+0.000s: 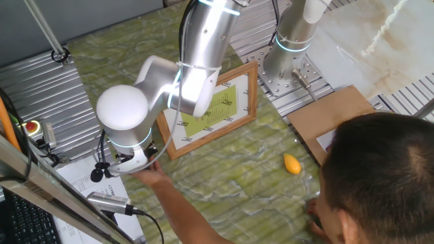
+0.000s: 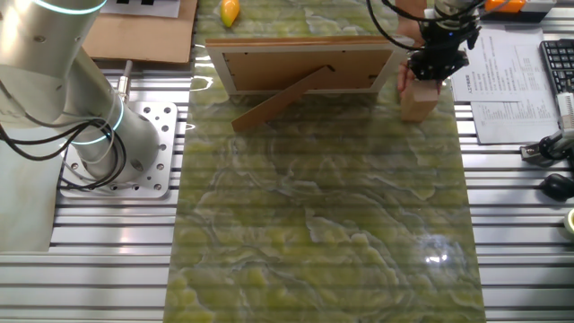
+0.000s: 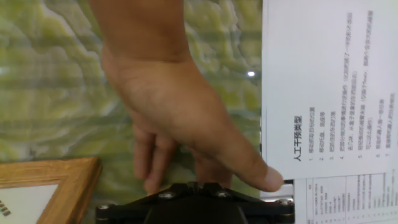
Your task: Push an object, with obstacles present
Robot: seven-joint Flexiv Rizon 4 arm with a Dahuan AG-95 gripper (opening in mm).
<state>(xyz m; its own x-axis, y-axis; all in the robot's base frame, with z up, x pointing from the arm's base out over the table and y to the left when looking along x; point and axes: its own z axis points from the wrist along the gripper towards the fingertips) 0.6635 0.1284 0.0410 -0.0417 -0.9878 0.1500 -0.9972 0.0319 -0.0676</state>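
The object, a small pale wooden block (image 2: 418, 100), stands on the green mat by the right end of the picture frame (image 2: 300, 67). The frame shows its back and prop here. My gripper (image 2: 438, 65) hangs just above and behind the block; its fingers are too dark to read. The hand view shows the black gripper body (image 3: 196, 202), a person's hand (image 3: 180, 112) right in front of it, printed paper on the right, and a corner of the frame (image 3: 56, 183). The frame (image 1: 210, 112) shows its front, the orange teardrop piece (image 1: 291, 163) to its right. The block is hidden there.
A person's head (image 1: 380, 183) and arm (image 1: 183, 210) reach in from the front. Printed papers (image 2: 511, 81) lie beside the mat near the block. The teardrop piece (image 2: 230, 12) lies beyond the frame. A cardboard sheet (image 1: 332, 118) and the arm's base (image 2: 117, 144) flank the mat.
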